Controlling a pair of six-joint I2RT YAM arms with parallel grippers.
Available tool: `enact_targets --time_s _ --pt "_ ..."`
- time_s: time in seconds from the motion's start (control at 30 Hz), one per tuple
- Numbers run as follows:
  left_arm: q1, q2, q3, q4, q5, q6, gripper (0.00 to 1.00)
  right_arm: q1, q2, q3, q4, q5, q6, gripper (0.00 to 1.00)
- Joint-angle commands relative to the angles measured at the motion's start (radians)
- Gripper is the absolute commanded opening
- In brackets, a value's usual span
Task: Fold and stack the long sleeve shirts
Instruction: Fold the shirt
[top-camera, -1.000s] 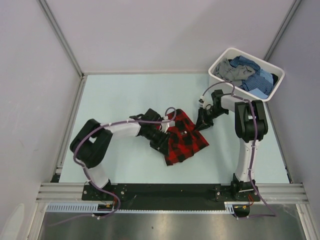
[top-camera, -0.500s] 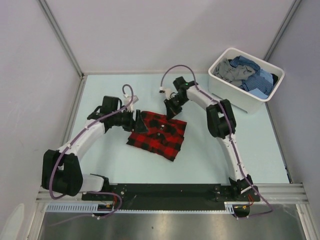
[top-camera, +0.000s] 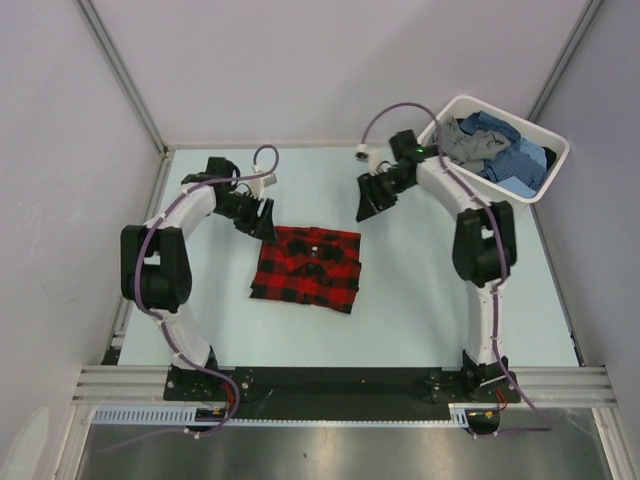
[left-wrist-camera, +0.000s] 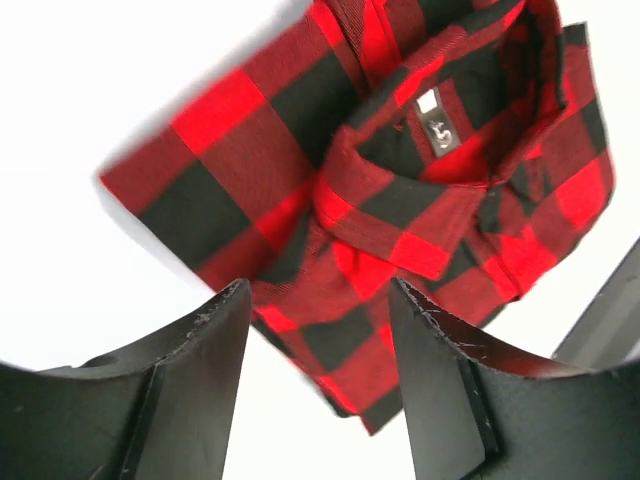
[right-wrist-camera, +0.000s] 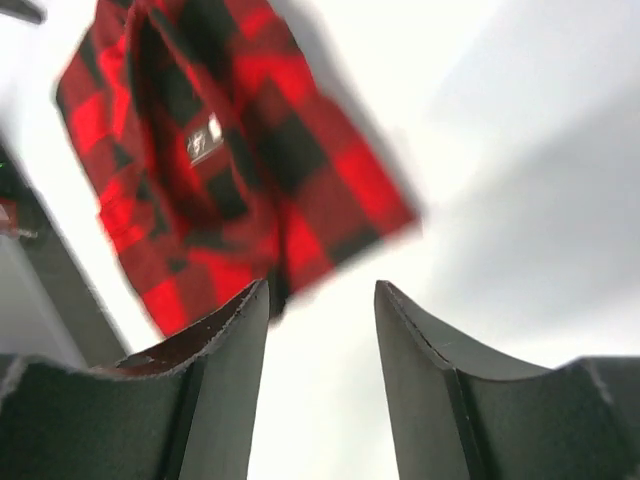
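A folded red-and-black check shirt (top-camera: 307, 268) lies flat on the table, collar up; it also shows in the left wrist view (left-wrist-camera: 400, 200) and the right wrist view (right-wrist-camera: 220, 170). My left gripper (top-camera: 263, 220) is open and empty just off the shirt's far left corner. My right gripper (top-camera: 368, 205) is open and empty, apart from the shirt, beyond its far right corner. Blue check and grey shirts (top-camera: 495, 150) lie heaped in the white tub.
The white plastic tub (top-camera: 530, 205) stands at the back right corner, next to the right arm's forearm. Metal frame rails run along the table's left, back and right edges.
Both grippers have let go of the red check shirt and drawn back and apart, left to the far left, right toward the tub. The shirt now lies squarer and flat.
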Motion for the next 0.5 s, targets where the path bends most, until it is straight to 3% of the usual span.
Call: enact_targets --time_s 0.0,0.2,0.47 --pt "-0.001 0.071 0.113 -0.105 0.027 0.206 0.62 -0.060 -0.151 -0.272 0.035 -0.162 0.129 0.52" --pt "-0.011 0.137 0.133 -0.125 0.008 0.249 0.63 -0.059 -0.175 -0.458 0.149 -0.224 0.262 0.59" --pt "-0.026 0.155 0.096 -0.119 0.005 0.257 0.59 -0.008 -0.107 -0.454 0.218 -0.216 0.285 0.54"
